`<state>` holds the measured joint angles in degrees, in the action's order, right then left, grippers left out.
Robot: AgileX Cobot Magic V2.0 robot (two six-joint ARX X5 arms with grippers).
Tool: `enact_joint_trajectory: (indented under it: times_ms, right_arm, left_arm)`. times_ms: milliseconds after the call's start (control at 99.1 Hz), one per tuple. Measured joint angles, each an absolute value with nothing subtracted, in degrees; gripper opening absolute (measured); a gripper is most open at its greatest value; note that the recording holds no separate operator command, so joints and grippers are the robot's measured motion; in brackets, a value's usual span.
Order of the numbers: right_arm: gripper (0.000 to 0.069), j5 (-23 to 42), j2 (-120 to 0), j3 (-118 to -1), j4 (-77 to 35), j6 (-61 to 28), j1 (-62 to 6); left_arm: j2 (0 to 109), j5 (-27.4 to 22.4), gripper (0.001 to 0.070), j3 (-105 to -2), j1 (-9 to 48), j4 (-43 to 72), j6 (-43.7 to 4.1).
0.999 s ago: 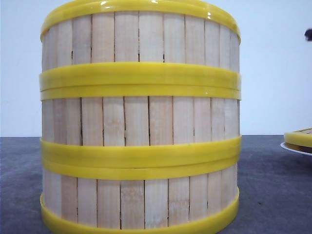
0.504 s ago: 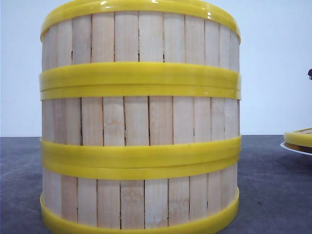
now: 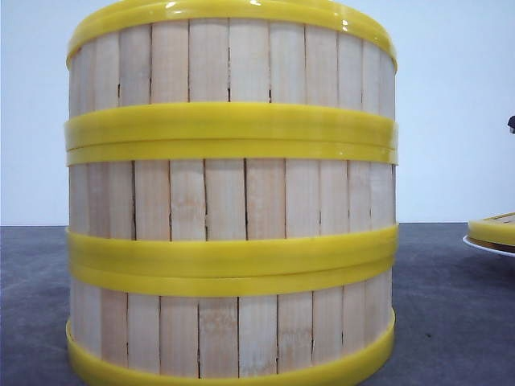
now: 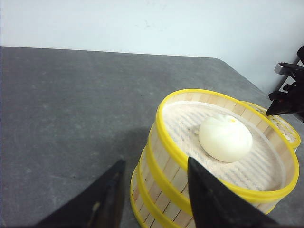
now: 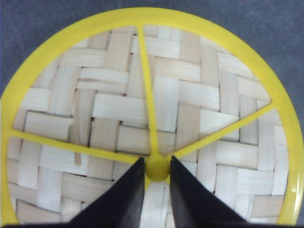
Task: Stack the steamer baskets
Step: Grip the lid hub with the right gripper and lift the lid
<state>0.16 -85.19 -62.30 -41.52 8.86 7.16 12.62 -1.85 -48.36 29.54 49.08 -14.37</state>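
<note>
the left gripper (image 4: 154, 194) hangs with its two dark fingers spread apart, nothing between them. one finger (image 4: 107, 199) sits lower and off to the side; the other (image 4: 209, 197) crosses in front of a basket wall. the right gripper (image 5: 156, 190) points downward, its two black fingers (image 5: 124, 197) drawn close together, their tips flanking a small yellow knob (image 5: 157, 167). whether they actually pinch it cannot be told. part of the right arm (image 4: 289, 92) shows as dark hardware in the left wrist view.
</note>
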Motion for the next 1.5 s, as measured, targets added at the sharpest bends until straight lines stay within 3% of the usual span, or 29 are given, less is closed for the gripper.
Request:
enact_joint_trajectory:
  times_ms: [464,847,1059,1503]
  right_arm:
    - [0.0058,-0.3,-84.6,-62.8,-42.9,8.9,7.2]
    - [0.0056,-5.3,-72.6,-72.8,-46.7,8.9,4.8]
    - [0.0054,-12.1,-71.2,-81.0,-53.0,7.8,-3.4]
    - [0.0052,-11.7,-72.6,-96.5,-61.7,4.9,-30.3]
  left_arm:
    - [12.6,-1.9,0.0234,-48.4,29.5,49.1,-14.4]
    - [12.6,-1.9,0.0234,-48.4,29.6,49.1,-14.3]
    - [12.6,-1.8,0.0234,-48.4,29.5,49.1,-13.9]
    - [12.6,-1.9,0.0234,-48.4,29.5,49.1,-13.5]
